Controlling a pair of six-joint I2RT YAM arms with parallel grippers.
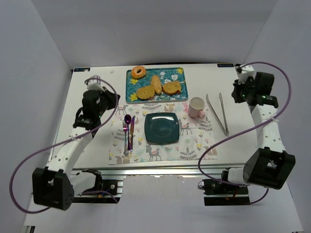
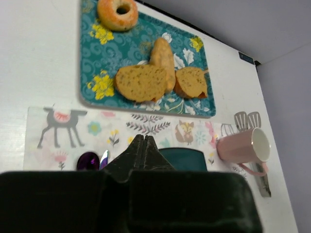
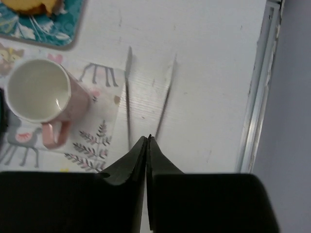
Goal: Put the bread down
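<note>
Three bread pieces (image 1: 158, 87) and a bagel (image 1: 139, 72) lie on a teal floral tray (image 1: 181, 73) at the table's back. The left wrist view shows the same bread (image 2: 143, 82), bagel (image 2: 117, 13) and tray (image 2: 95, 53). A dark teal square plate (image 1: 162, 127) sits on a patterned placemat (image 1: 194, 145). My left gripper (image 1: 115, 99) is shut and empty, left of the tray; its tips (image 2: 144, 138) point over the placemat. My right gripper (image 1: 235, 93) is shut and empty at the far right, its tips (image 3: 147, 139) above the metal tongs (image 3: 128, 97).
A pink mug (image 1: 196, 107) stands on the placemat right of the plate. Metal tongs (image 1: 219, 113) lie on the bare table to the right. A purple spoon (image 1: 128, 120) and other cutlery lie left of the plate. White walls enclose the table.
</note>
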